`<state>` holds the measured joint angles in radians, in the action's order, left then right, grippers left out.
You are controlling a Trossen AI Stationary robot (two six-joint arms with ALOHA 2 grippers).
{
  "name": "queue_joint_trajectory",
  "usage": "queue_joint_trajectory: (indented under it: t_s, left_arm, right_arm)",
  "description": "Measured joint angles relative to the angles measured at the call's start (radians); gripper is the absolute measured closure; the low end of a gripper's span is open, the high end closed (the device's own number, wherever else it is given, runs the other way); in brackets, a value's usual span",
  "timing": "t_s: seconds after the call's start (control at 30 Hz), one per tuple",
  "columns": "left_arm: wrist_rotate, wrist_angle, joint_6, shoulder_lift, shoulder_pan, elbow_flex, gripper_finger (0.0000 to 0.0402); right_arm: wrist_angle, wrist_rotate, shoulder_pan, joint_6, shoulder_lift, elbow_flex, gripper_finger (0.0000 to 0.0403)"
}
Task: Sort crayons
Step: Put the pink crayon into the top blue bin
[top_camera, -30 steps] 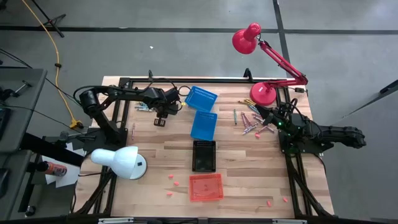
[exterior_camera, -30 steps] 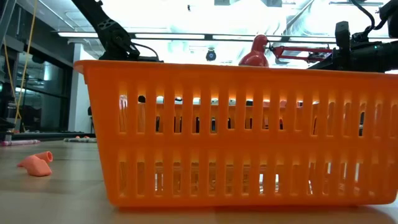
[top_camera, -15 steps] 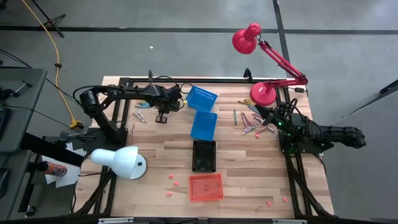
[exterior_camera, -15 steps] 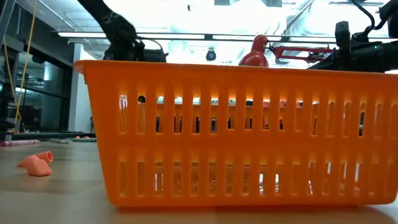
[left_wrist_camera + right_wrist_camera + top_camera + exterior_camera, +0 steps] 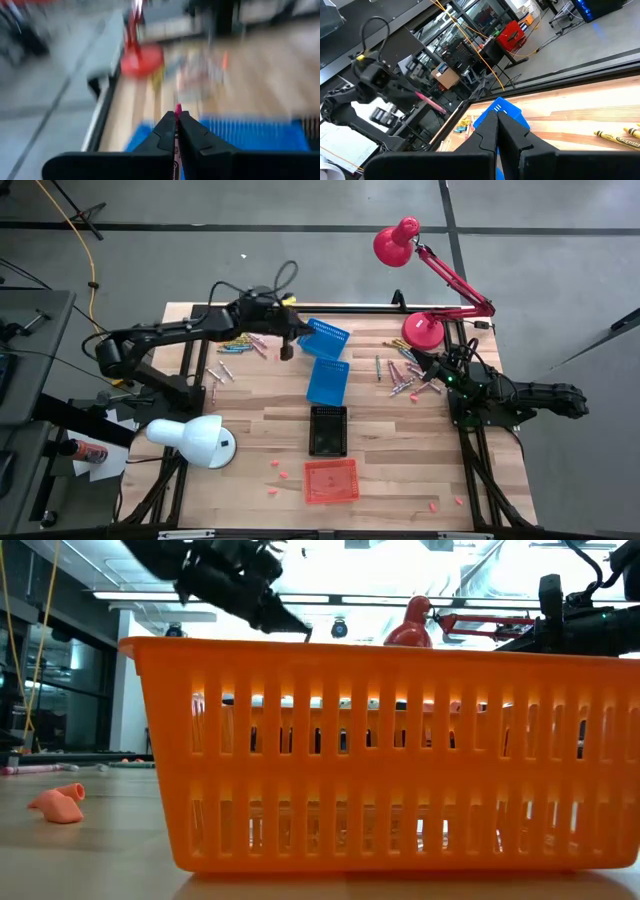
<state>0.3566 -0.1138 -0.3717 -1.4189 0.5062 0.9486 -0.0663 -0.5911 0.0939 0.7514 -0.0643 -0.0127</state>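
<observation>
Left gripper (image 5: 287,352) hangs above the far left-centre of the pale wooden plank table (image 5: 250,435), just left of the far blue slatted plastic basket (image 5: 325,337); its fingers are clamped on a thin pink crayon (image 5: 177,111), whose tip pokes out between the dark fingertips in the left wrist view and which shows as a slanted pink stick from the right wrist camera. Left wrist picture is blurred, so little else reads there. A scatter of mixed-colour crayons (image 5: 238,344) lies on the table at the far left, under and beside the left arm. A second scatter of crayons (image 5: 402,372) lies at the far right, near the base of the red desk lamp (image 5: 422,330). Right gripper (image 5: 437,370) hangs well above the table at the right edge of that second scatter, fingers pressed together, nothing seen between them. A second blue basket (image 5: 327,380) lies just nearer than the first; nearer again, a black slatted basket (image 5: 328,429), then an orange slatted basket (image 5: 330,480) at the near edge, which fills the low view. Small pink stubs (image 5: 278,466) lie on the wood left of the orange basket. A white domed lamp (image 5: 190,440) stands at the near left.
</observation>
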Motion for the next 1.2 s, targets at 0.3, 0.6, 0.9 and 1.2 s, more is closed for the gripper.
queue_joint_trajectory:
  t_s: [0.3,0.6,0.9,1.2]
  left_arm:
    - [-0.074,-0.573,0.159,-0.166,0.013,-0.206,0.0401]
    - [-0.201,-0.619,0.154,-0.299,0.013,-0.174,0.0401]
    - [-0.237,-0.615,0.124,-0.308,0.013,-0.169,0.0401]
    - [-0.237,-0.609,0.145,-0.308,0.01,-0.169,0.038]
  right_arm:
    - [0.0,0.0,0.0,0.0,0.0,0.0,0.0402]
    - [0.0,0.0,0.0,0.0,0.0,0.0,0.0402]
    - [0.0,0.0,0.0,0.0,0.0,0.0,0.0402]
    - [0.0,0.0,0.0,0.0,0.0,0.0,0.0402]
